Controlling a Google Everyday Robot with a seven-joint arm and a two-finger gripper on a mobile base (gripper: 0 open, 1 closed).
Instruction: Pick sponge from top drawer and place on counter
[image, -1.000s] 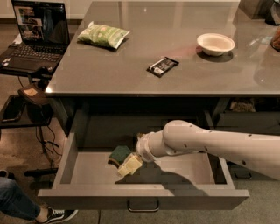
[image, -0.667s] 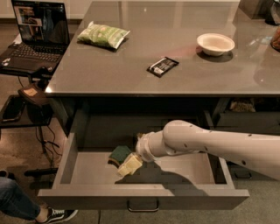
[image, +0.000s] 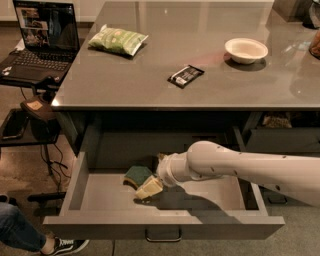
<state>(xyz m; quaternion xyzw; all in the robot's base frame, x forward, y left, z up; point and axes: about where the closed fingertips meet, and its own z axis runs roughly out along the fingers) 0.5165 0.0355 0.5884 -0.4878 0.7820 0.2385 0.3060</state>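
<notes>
The top drawer stands pulled open under the counter. The sponge, dark green on top, lies on the drawer floor left of the middle. My white arm reaches in from the right. The gripper is down inside the drawer, right beside the sponge at its front right edge, and looks to be touching it. The arm's wrist hides the part of the drawer behind the gripper.
On the counter lie a light green snack bag, a black wrapped bar and a white bowl. A laptop sits on a dark side table at left. A person's leg and shoe are at the lower left.
</notes>
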